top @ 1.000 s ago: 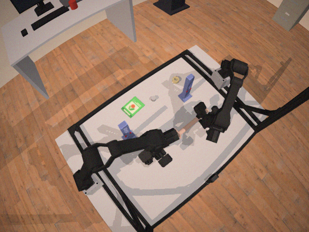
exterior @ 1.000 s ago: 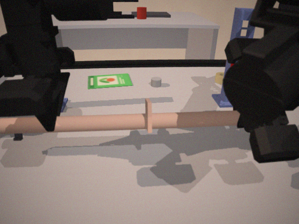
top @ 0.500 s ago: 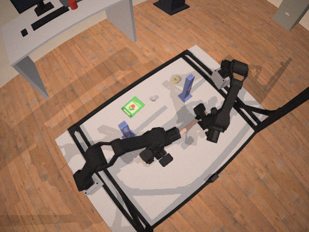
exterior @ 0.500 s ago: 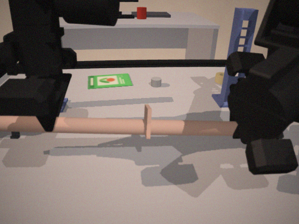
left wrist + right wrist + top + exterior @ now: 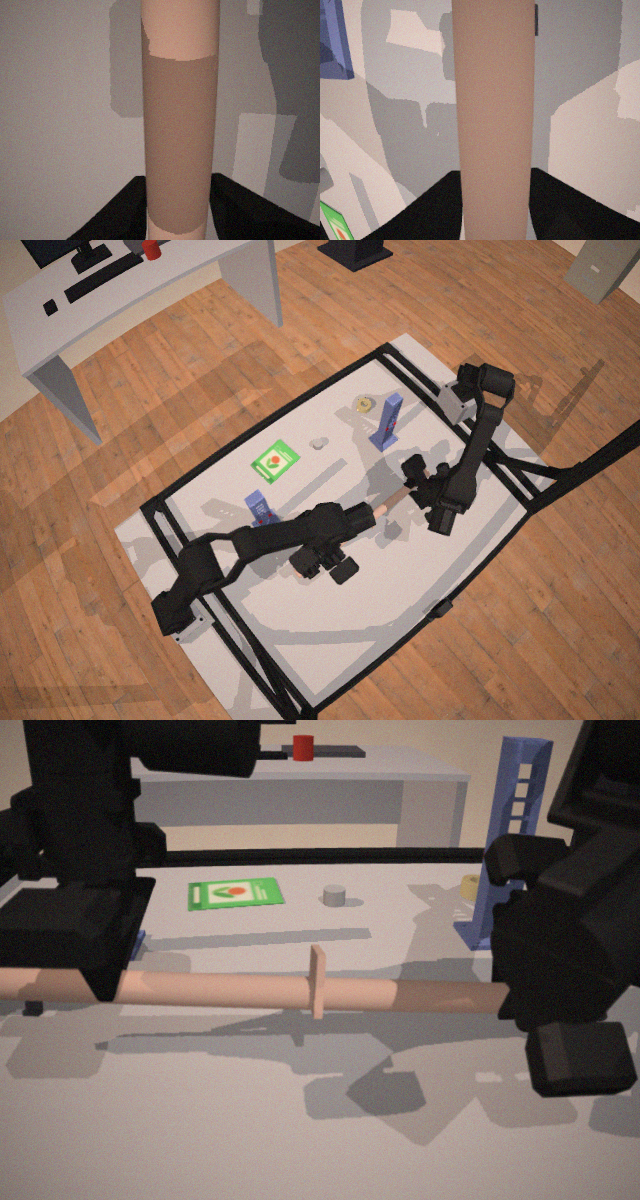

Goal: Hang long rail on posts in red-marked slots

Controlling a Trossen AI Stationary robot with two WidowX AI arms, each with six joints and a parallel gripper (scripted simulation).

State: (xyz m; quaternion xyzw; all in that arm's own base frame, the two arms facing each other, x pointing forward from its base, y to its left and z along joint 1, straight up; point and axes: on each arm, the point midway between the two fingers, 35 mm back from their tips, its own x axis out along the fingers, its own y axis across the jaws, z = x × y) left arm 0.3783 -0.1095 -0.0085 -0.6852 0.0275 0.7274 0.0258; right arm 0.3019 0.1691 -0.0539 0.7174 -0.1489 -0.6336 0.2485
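The long tan rail (image 5: 395, 500) (image 5: 232, 991) (image 5: 180, 125) (image 5: 495, 100) hangs about level a little above the table, in front of both posts, with a small flat tab (image 5: 316, 980) at its middle. My left gripper (image 5: 321, 561) (image 5: 103, 980) (image 5: 177, 184) is shut on the rail near one end. My right gripper (image 5: 426, 488) (image 5: 516, 1004) (image 5: 494, 180) is shut on it near the other end. The tall blue post (image 5: 388, 418) (image 5: 511, 823) stands behind the right gripper. The short blue post (image 5: 258, 506) stands behind the left arm. Both show red marks. The rail's hooks are hidden.
A green card (image 5: 275, 461) (image 5: 235, 893), a grey cylinder (image 5: 317, 443) (image 5: 334, 894) and a yellow tape ring (image 5: 364, 404) (image 5: 468, 886) lie on the table behind the rail. A black frame (image 5: 258, 431) borders the table. A grey desk stands farther off.
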